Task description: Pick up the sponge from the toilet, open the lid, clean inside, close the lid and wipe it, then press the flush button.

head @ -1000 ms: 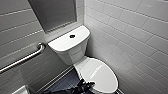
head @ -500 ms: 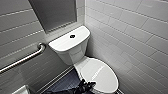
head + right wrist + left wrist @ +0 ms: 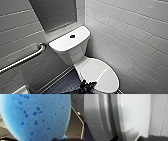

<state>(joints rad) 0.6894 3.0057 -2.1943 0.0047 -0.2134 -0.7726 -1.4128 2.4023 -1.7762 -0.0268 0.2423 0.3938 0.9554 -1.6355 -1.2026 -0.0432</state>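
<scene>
the bright blue porous sponge block (image 3: 37,116) sits in the right gripper, jaws seemingly clamped on it, clear of the glossy white ceramic toilet (image 3: 72,50). the oval lid (image 3: 100,75) lies shut. the left gripper (image 3: 86,87) hovers at its rim, and i cannot tell how its jaws stand. best to hook under the rim and lift evenly toward the tank.

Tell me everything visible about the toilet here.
The toilet is glossy white ceramic: a boxy tank, a small dark flush button centred on its top, and an oval bowl with the lid shut. It stands in a white-tiled corner on dark floor. A dark arm part overlaps the lid's near edge; contact cannot be told.
</scene>
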